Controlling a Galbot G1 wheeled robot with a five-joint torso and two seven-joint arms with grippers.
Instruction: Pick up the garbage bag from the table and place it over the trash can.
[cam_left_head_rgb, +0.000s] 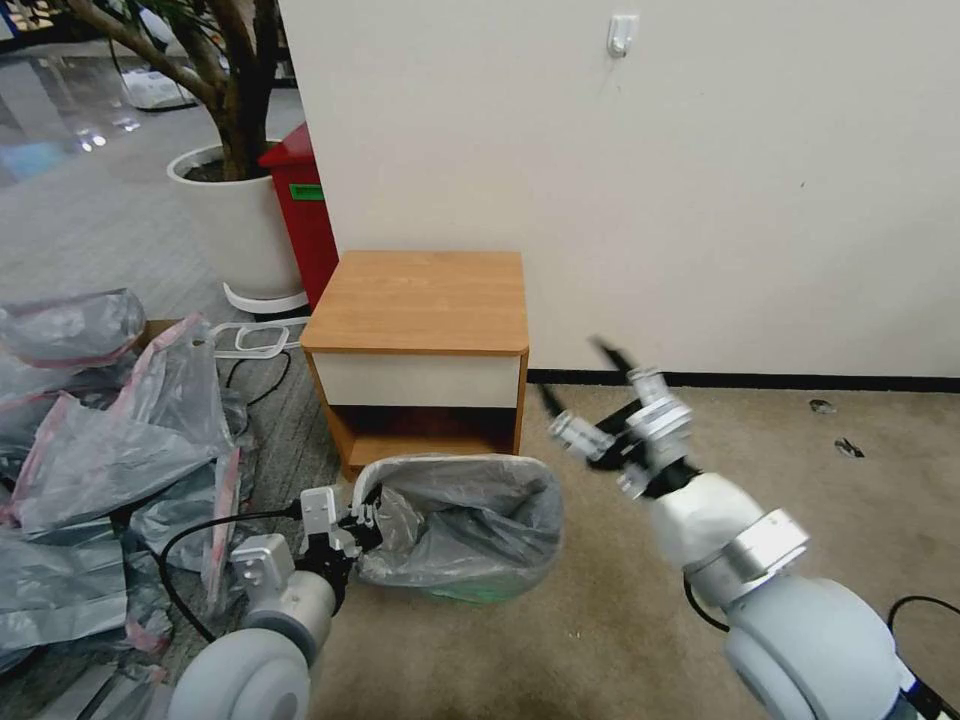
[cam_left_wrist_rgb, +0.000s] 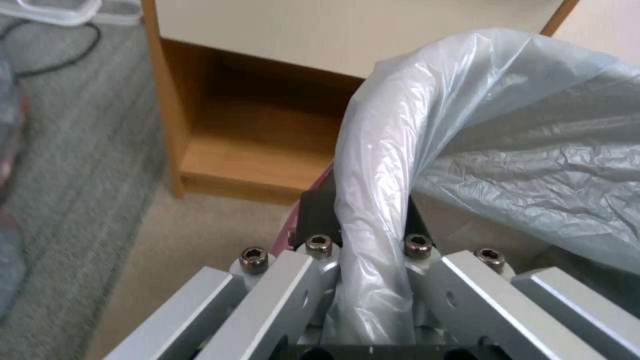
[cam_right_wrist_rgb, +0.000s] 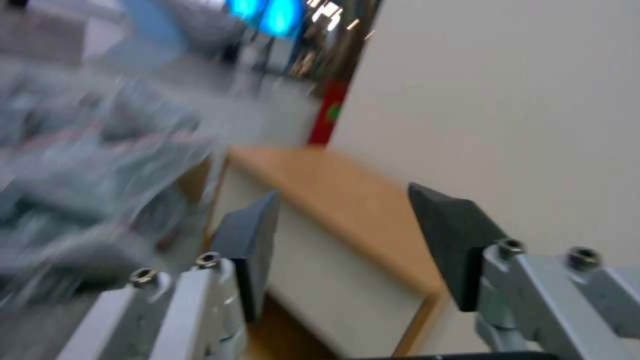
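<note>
Indoors, beige carpet (cam_left_head_rgb: 620, 640), white wall (cam_left_head_rgb: 700, 180), wooden table (cam_left_head_rgb: 420, 300)

The right gripper (cam_right_wrist_rgb: 343, 245) held its two dark fingers (cam_right_wrist_rgb: 453, 240) spread apart with nothing between them. Through the gap showed the nightstand's light-brown worktop (cam_right_wrist_rgb: 340, 200), its white drawer front (cam_right_wrist_rgb: 320, 295) below and a wooden side panel at the corner. A plain cream wall (cam_right_wrist_rgb: 507, 95) rose behind it, with a strip of a red box (cam_right_wrist_rgb: 328, 117) at the wall's edge. A blurred heap of grey-pink bags (cam_right_wrist_rgb: 93, 165) lay beside the nightstand.
</note>
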